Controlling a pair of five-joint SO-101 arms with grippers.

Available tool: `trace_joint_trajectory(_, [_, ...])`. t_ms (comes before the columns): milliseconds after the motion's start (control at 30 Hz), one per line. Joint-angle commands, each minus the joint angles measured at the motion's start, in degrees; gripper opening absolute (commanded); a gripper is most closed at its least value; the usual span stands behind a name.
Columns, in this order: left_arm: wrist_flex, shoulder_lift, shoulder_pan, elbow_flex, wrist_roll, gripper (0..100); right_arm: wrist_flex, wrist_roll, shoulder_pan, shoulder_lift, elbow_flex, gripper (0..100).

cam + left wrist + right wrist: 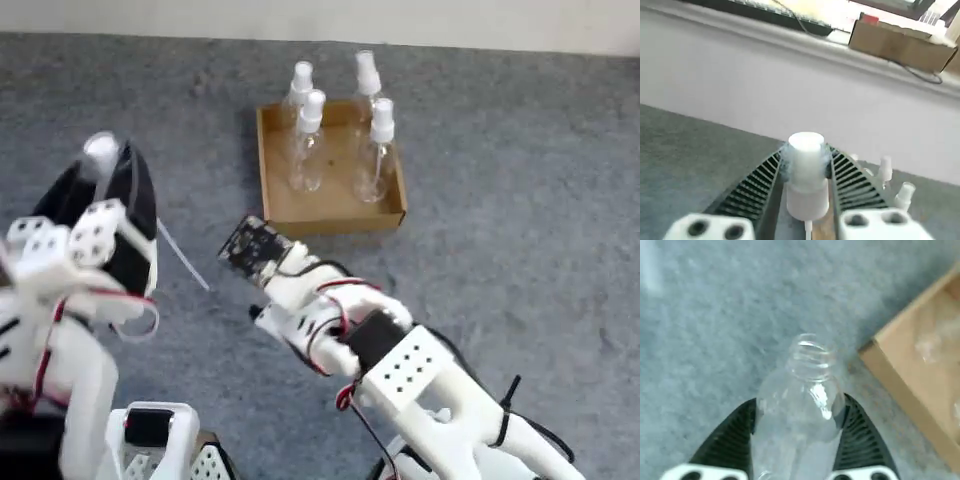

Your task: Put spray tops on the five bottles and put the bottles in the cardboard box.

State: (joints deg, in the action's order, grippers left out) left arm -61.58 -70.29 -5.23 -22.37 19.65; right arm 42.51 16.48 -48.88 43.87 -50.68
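The right gripper [801,406] is tucked under its own wrist circuit board [255,248] in the high view, on the arms' side of the cardboard box [275,215], so from up there you can't make out its fingers at all. Its own camera sorts that out: both fingers are pressed against the sides of a clear open-necked bottle [809,367]. The bottle's lower half is cut off at the frame edge, and the box's corner is just beside it.

The left gripper [806,156] sits well off to the left of the box, pinching a white spray top [806,192] by its head. The thin dip tube [185,258] trails from it as a faint white line.

Four capped bottles [305,150] stand in the box, though their clear bodies are hard to trace against the card.

Everything's on a grey carpet-like mat [520,180]. Beyond the box there's a pale wall [740,85], and above it a brown carton [900,42] and a dark keyboard [770,14] — both pretty blurry.
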Motion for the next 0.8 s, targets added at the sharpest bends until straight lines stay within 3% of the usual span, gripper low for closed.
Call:
trace_joint_trajectory(0, [4.66, -3.65, -0.66, -3.74, 1.49, 0, -7.34, -3.52, -2.42, 1.89, -1.63, 0.3])
trace_joint_trajectory(233, [12.48, -4.70, -0.75, -11.12, 1.49, 0, -12.09, -4.31, -2.59, 1.98, -5.85, 0.3])
trace_joint_trajectory(767, [16.79, -5.14, 0.22, -17.36, 4.57, 0, -12.35, -4.31, -2.51, 16.84, -13.85, 0.3])
